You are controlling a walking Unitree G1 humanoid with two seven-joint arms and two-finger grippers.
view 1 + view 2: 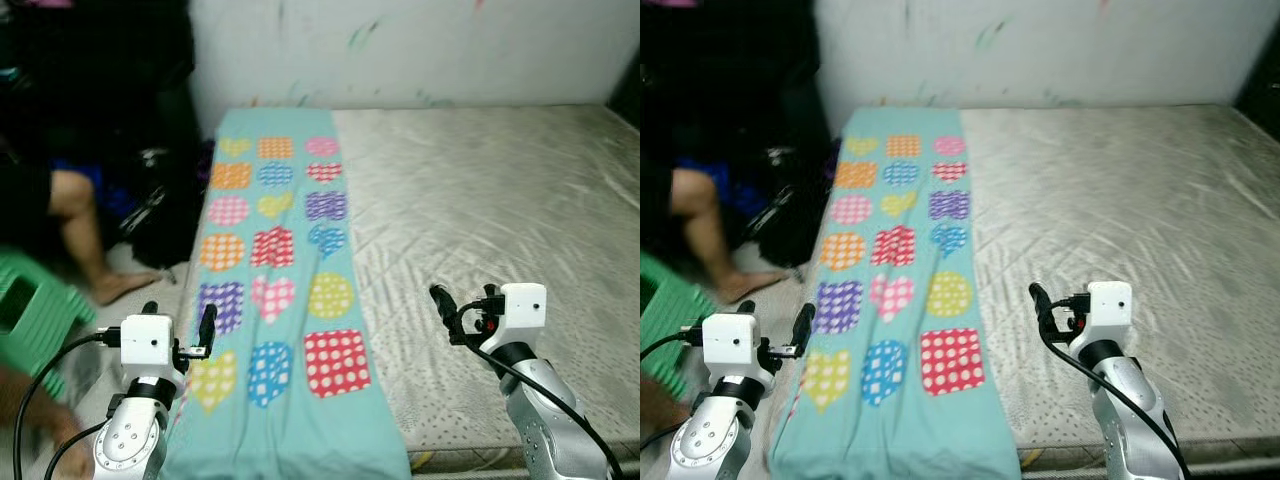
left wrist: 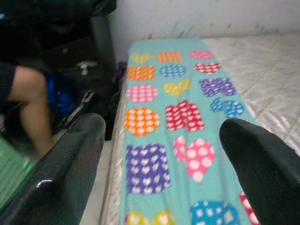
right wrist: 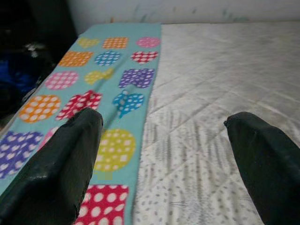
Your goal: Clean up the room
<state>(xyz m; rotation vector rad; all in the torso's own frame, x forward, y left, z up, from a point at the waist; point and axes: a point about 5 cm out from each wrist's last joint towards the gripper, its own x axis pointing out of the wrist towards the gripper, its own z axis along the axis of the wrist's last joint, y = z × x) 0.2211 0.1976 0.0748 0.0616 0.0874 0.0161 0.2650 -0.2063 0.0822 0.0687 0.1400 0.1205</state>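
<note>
Both grippers hovered with fingers wide, the left gripper [image 1: 180, 333] by the blanket's [image 1: 275, 290] near edge, the right gripper [image 1: 452, 312] over the bare mattress [image 1: 480, 220]. The blanket looked soft and light; its near corners seemed the best hold.

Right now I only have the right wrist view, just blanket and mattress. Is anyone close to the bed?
Observer: Yes. A person's leg is on the floor to the left of the mattress, foot near the blanket.
Operator: Anything else on that side?
Observer: A green stool, nearer to us than the leg.
Operator: And where is the left end effector?
Observer: The left end effector is open, by the blanket's left edge, near the mattress's front.
</note>
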